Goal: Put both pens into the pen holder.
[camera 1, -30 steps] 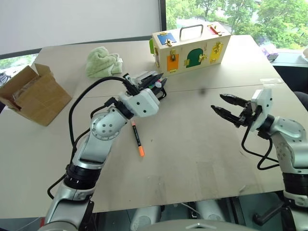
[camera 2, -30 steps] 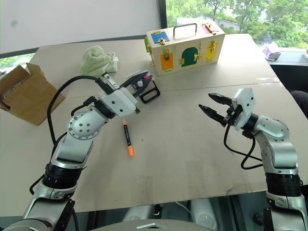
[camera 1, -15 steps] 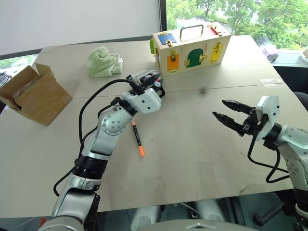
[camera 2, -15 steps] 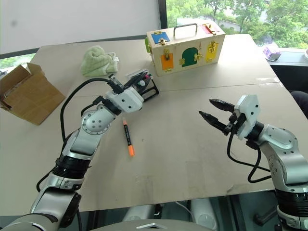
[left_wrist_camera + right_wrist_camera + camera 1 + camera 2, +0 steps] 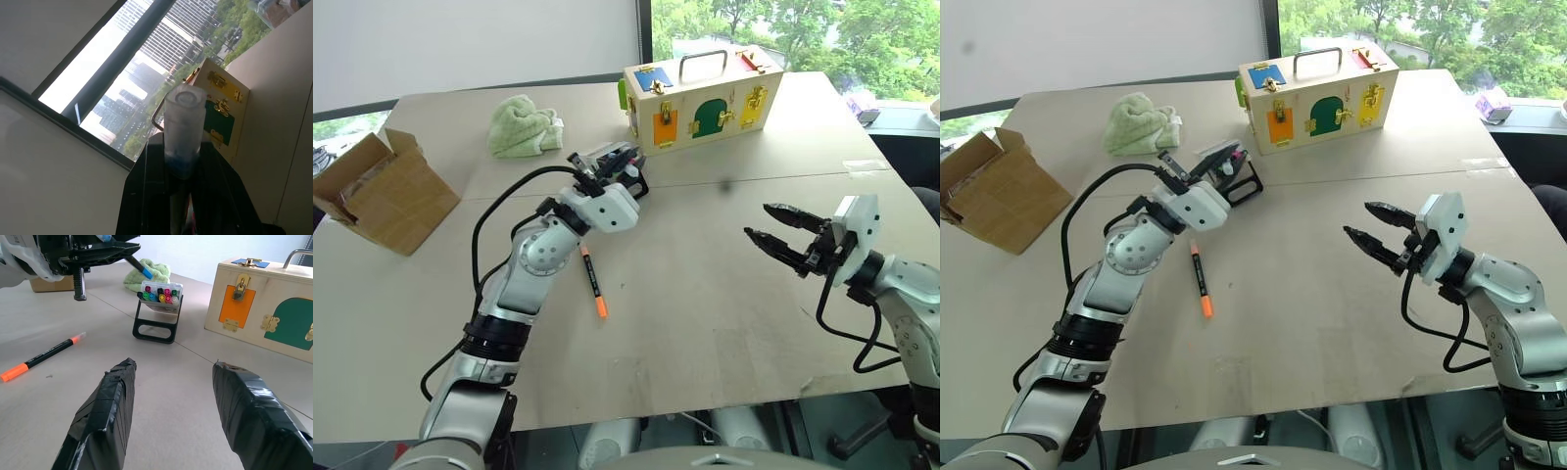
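My left gripper (image 5: 622,162) is shut on the pen with the blue cap (image 5: 145,271), which hangs just above the table with its blue end towards the pen holder (image 5: 159,296). The left wrist view shows this pen's pale end (image 5: 183,127) between the black fingers. The holder, a small white box in a black wire frame (image 5: 1249,186), shows several colourful caps. The other pen (image 5: 591,279), black with orange ends, lies flat on the table beside the left forearm. My right gripper (image 5: 756,220) stands open over the table's right side with nothing between its fingers.
A wooden latch box (image 5: 700,98) with a handle stands behind the holder. A green cloth (image 5: 522,127) lies at the back left. A brown cardboard box (image 5: 382,191) sits near the left edge. Bare tabletop lies between the two grippers.
The left arm has stretched out, carrying the blue-capped pen a little farther towards the pen holder. The right gripper stays open, about where it was.
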